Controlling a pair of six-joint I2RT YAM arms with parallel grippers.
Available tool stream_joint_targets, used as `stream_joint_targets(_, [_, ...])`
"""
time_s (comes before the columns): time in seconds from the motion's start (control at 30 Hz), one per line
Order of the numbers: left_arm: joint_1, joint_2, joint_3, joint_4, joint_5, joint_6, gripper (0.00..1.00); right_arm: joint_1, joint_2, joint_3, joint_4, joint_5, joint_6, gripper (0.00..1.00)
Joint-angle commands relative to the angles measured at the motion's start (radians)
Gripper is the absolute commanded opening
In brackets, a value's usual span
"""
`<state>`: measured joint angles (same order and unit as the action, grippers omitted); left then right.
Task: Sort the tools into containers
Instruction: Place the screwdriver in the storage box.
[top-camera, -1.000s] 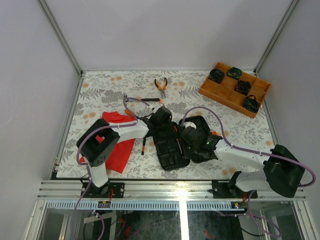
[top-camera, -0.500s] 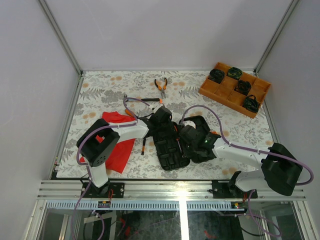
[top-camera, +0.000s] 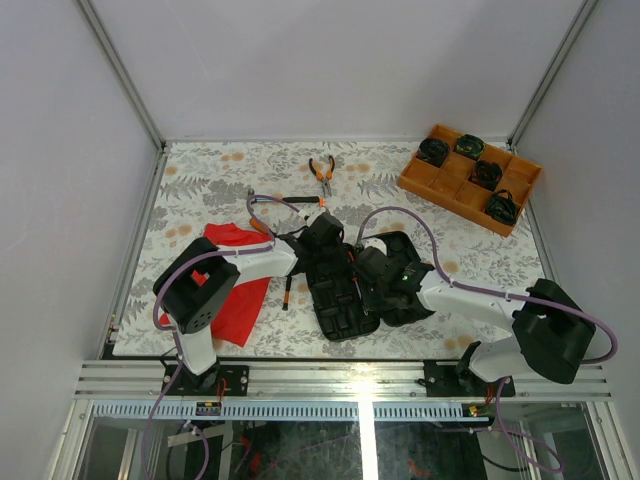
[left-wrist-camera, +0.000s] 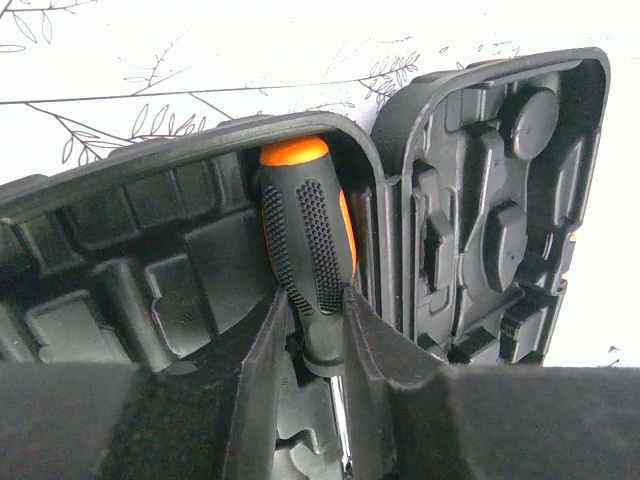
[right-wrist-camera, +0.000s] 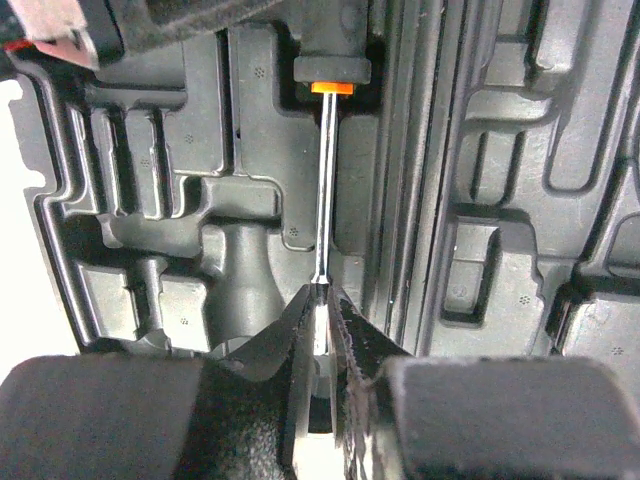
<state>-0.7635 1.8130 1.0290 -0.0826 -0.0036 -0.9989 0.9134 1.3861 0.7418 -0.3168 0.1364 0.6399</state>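
item: screwdriver (left-wrist-camera: 305, 240), set in a moulded slot of the open black case (left-wrist-camera: 490, 220). left claw (left-wrist-camera: 314, 312) clamped on its handle; right claw (right-wrist-camera: 319, 318) pinched narrow on its steel shaft. pliers (top-camera: 321, 172) loose on the table (top-camera: 220, 180) beyond the case.

The left arm (top-camera: 255, 262) and right arm (top-camera: 470, 297) are white, with black joint housings and looping lilac cables.
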Motion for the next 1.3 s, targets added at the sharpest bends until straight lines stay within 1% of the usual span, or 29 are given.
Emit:
stream_joint_targets(0.0, [-0.008,0.051,-0.033,-0.062,-0.042,0.024,0.18,0.001,0.028,0.032,-0.049,0.022,0.006,0.15])
stream_joint_targets(0.17, [-0.019,0.049,-0.044,-0.068,-0.049,0.027,0.13,0.001,0.063,0.020,-0.065,-0.005,0.026,0.14])
stream_joint_targets(0.3, [-0.025,0.047,-0.041,-0.081,-0.048,0.033,0.05,0.001,0.116,0.027,-0.093,-0.011,0.032,0.11])
stream_joint_targets(0.37, [-0.025,0.050,-0.041,-0.082,-0.039,0.034,0.02,0.002,0.135,0.029,-0.103,-0.010,0.034,0.08])
stream_joint_targets(0.43, [-0.027,0.052,-0.041,-0.082,-0.034,0.035,0.00,0.001,0.147,0.028,-0.111,-0.005,0.040,0.03])
stream_joint_targets(0.5, [-0.026,0.054,-0.044,-0.083,-0.032,0.036,0.00,0.002,0.160,0.030,-0.124,-0.004,0.045,0.00])
stream_joint_targets(0.67, [-0.027,0.053,-0.051,-0.092,-0.021,0.040,0.00,0.002,0.219,0.038,-0.149,-0.025,0.054,0.00])
stream_joint_targets(0.9, [-0.025,0.070,-0.067,-0.093,0.005,0.046,0.00,0.001,0.263,0.006,-0.152,-0.052,0.080,0.00])
stream_joint_targets(1.07, [-0.025,0.102,-0.072,-0.092,0.045,0.043,0.00,0.001,0.272,0.002,-0.170,-0.037,0.095,0.00])
stream_joint_targets(1.27, [-0.024,0.136,-0.109,-0.093,0.107,0.037,0.00,0.000,0.326,-0.007,-0.185,-0.037,0.101,0.00])
